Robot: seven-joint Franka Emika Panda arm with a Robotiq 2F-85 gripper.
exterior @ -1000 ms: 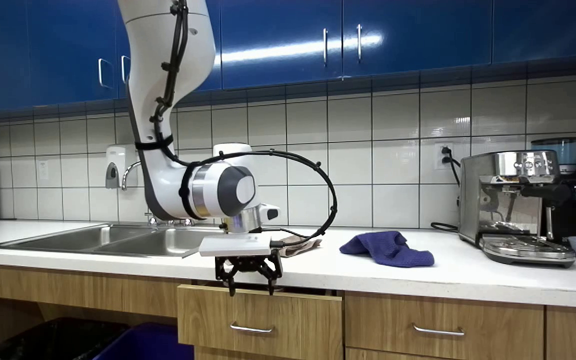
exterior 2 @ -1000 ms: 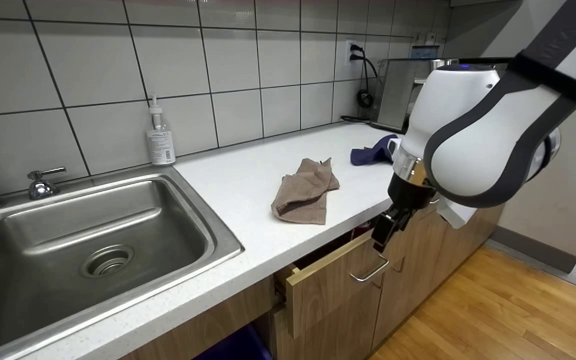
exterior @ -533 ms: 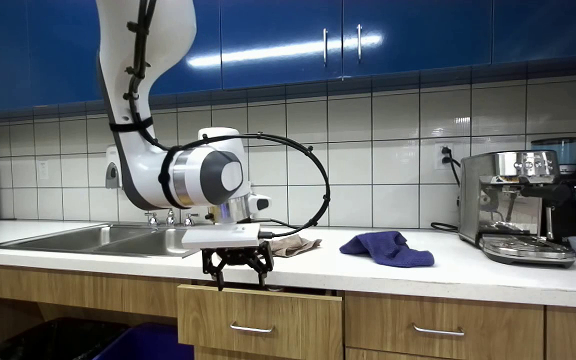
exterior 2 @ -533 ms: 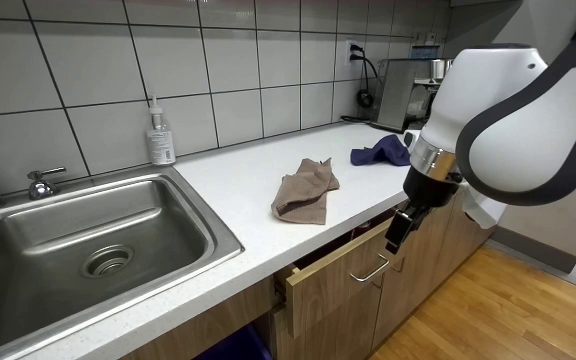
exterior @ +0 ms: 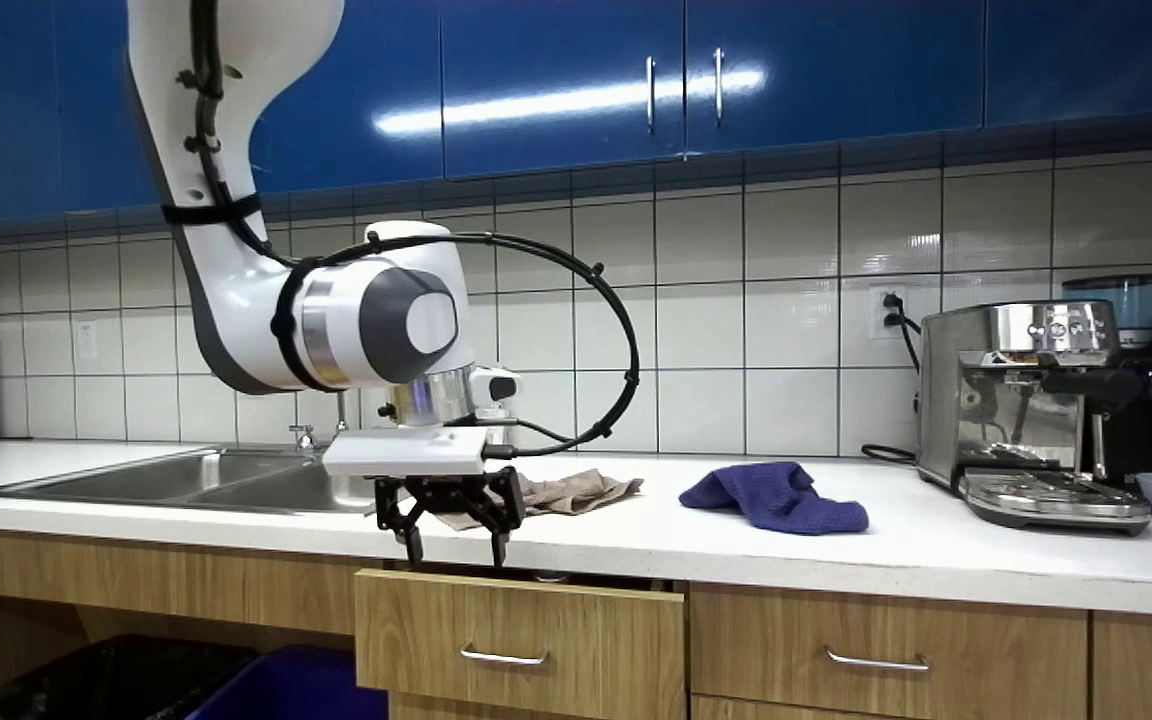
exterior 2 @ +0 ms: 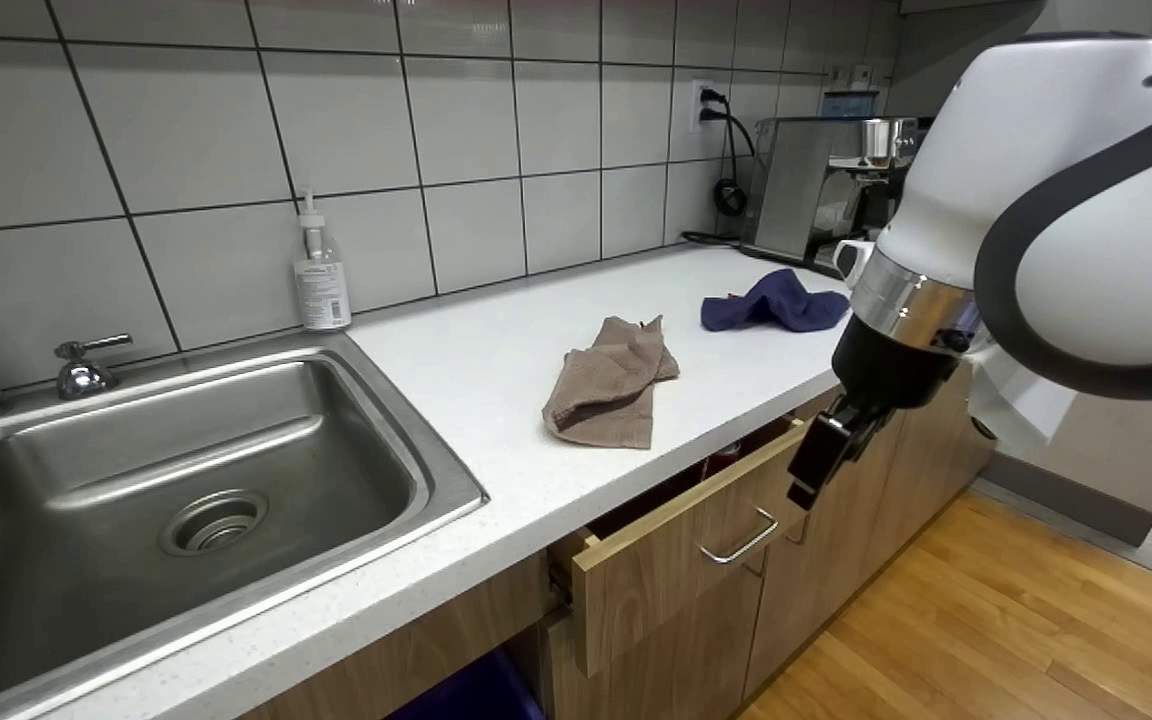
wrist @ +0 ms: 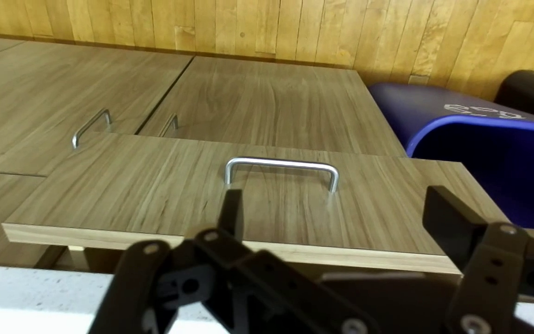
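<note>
My black gripper stands open, pointing down, with nothing between its fingers. It hovers just over the front of a wooden drawer that is pulled partway out. In the wrist view the two fingertips of the gripper are wide apart above the drawer's top edge, and the silver handle lies a little beyond them. Seen from the side in an exterior view, the gripper is in front of the drawer's far end, apart from its handle. Most of the drawer's inside is hidden; something red shows there.
A brown cloth and a purple cloth lie on the white counter. The steel sink is beside them, with a pump bottle behind. An espresso machine stands farther along. A blue bin sits below.
The arm and gripper have risen and moved left in an exterior view, and to the right in the other exterior view. Drawer and cloths have stayed put; the gripper remains open.
</note>
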